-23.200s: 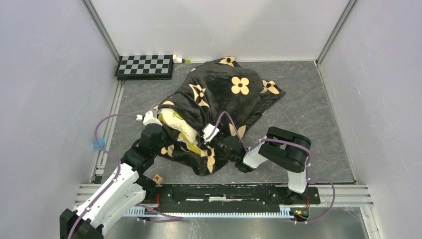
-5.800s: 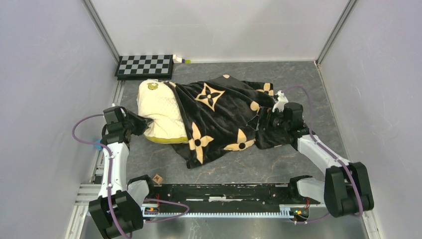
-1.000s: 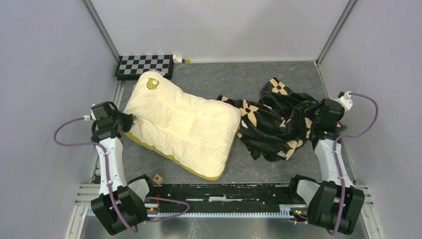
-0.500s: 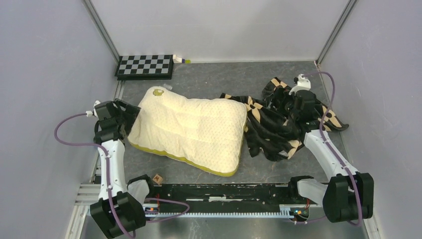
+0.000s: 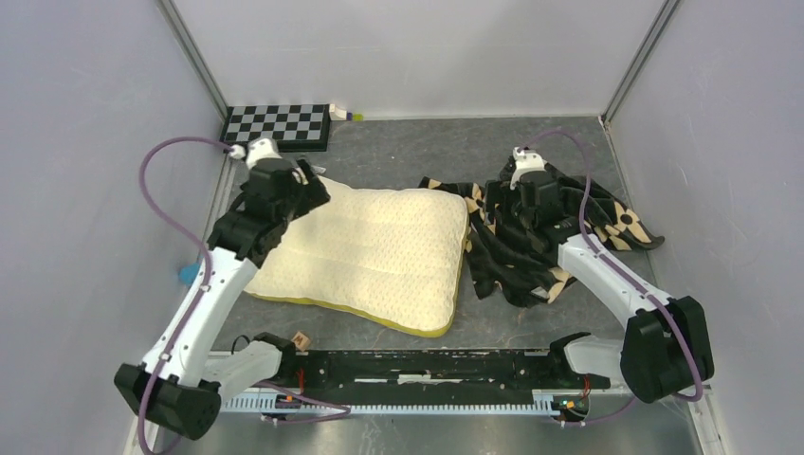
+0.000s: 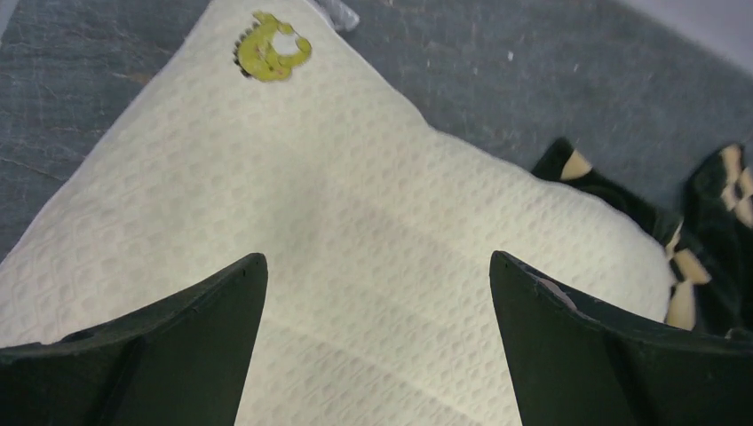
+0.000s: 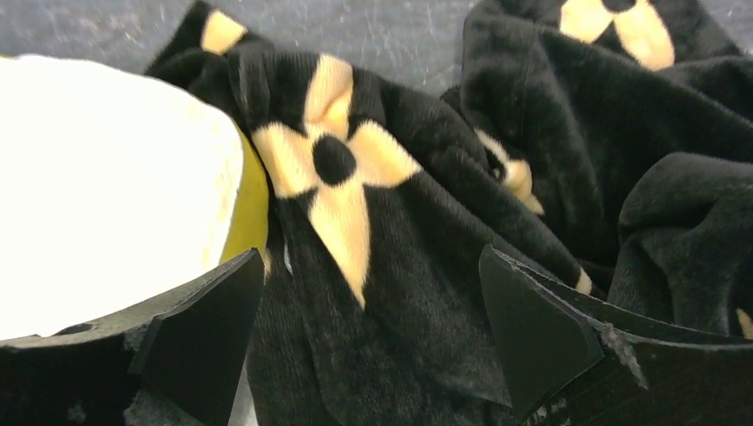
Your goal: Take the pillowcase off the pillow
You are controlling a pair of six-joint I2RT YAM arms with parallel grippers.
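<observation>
1 pillow (image 5: 370, 251) bare; 1 pillowcase (image 5: 498, 261) heaped beside it | left gripper (image 6: 375, 259) spread, empty | right gripper (image 7: 371, 256) spread, empty

Bare cream pillow (image 5: 370, 251) lies flat; crumpled black flower-print pillowcase (image 5: 531, 242) heaped against its right end

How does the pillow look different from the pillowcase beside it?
The pillow is cream and plump; the pillowcase is black with tan flowers. The pillow lies flat and smooth; the pillowcase is crumpled in a heap. Both rest on the grey table, side by side.
</observation>
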